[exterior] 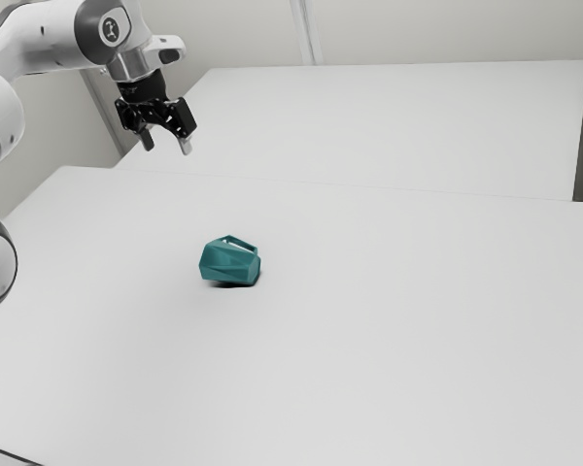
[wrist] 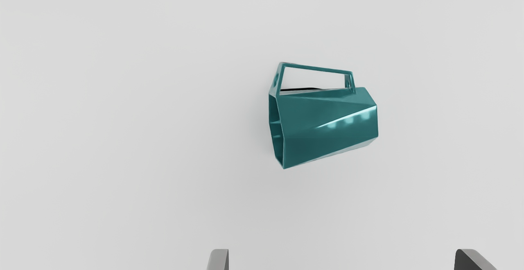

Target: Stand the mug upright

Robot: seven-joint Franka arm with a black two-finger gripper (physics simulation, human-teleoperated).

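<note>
The mug (wrist: 327, 127) lies on its side on the bench (exterior: 389, 349), its handle (wrist: 317, 69) out to 1 side. The pincer (exterior: 167, 149) is wide and empty, high above the bench and well apart from the mug. To grip it well, I'd line up over the body, keep both fingers off the handle, close gently, lift slightly, turn the mouth up and set the base flat before letting go. I can read no writing on the mug; the arm's round badge (exterior: 111, 28) bears a small mark.

exterior high, wrist closer, shared mug (wrist: 327, 118)
</note>
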